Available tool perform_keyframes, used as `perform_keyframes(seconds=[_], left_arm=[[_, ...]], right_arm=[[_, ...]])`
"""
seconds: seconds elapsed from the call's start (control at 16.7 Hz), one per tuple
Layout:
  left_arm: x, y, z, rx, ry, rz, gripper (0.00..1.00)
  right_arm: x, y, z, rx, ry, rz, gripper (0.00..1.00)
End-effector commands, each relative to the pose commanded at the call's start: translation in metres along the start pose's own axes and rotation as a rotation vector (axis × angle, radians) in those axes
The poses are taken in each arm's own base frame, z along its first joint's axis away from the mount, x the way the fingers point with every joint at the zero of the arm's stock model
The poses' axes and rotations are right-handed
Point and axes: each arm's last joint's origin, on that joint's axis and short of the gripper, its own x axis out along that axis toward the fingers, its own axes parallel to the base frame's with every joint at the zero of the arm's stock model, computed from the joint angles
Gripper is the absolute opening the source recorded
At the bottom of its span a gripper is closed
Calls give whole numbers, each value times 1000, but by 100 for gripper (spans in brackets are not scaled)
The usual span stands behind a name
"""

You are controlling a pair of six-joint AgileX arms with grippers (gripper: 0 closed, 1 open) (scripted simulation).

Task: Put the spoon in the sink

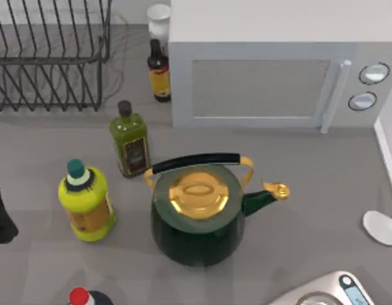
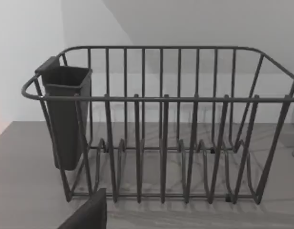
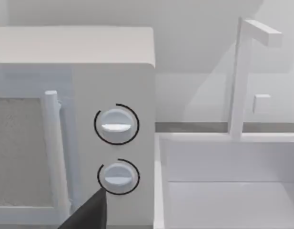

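Observation:
The white spoon [image 1: 380, 227] lies on the grey counter at the far right, its glossy bowl showing at the picture's edge, just in front of the sink's white rim [image 1: 387, 143]. In the right wrist view the sink [image 3: 232, 191] is a white basin beside the microwave, with a white faucet [image 3: 242, 71] behind it. A dark part of my right gripper [image 3: 87, 214] juts into that view, facing the microwave's knobs. My left arm [image 1: 0, 210] is a dark shape at the counter's left edge. A dark part of my left gripper [image 2: 89, 214] faces the dish rack.
A green kettle [image 1: 199, 222] with a gold lid stands mid-counter, spout towards the spoon. Behind it sits the white microwave [image 1: 272, 76]. Bottles [image 1: 87, 200] [image 1: 129, 140] [image 1: 159, 70] stand to the left, the wire dish rack [image 1: 49, 57] at back left, a silver scale [image 1: 338, 291] at front right.

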Motion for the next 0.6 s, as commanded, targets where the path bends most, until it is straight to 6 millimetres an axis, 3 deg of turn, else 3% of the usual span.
perform_keyframes(seconds=[0.3, 0.6], left_arm=[[0, 0, 0, 0, 0, 0, 100], [0, 0, 0, 0, 0, 0, 100]], right_arm=[[1, 0, 8, -55, 73, -4, 100], [16, -1, 29, -260, 437, 46, 100]])
